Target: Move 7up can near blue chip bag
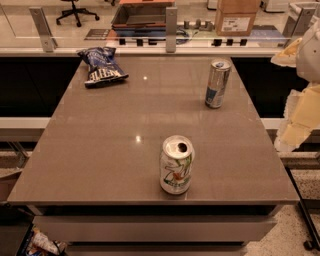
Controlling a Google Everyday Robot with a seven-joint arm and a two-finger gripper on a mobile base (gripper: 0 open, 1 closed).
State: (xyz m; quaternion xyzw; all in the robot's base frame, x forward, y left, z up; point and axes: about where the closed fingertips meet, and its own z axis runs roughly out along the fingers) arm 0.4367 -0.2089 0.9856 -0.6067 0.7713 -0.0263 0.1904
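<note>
The 7up can (176, 165), white-silver with green and orange-red print, stands upright near the front middle of the brown table (100, 150). The blue chip bag (102, 66), dark blue and wrinkled, lies at the table's far left corner. The two are far apart. My gripper (299, 122) shows as cream-white parts at the right edge of the view, beside the table's right side and well away from the can. It holds nothing that I can see.
A taller slim silver-and-blue can (217, 83) stands upright at the far right of the table. Behind the table runs a glass partition with metal posts (171, 29). A cardboard box (237, 16) and an office chair (75, 11) are beyond it.
</note>
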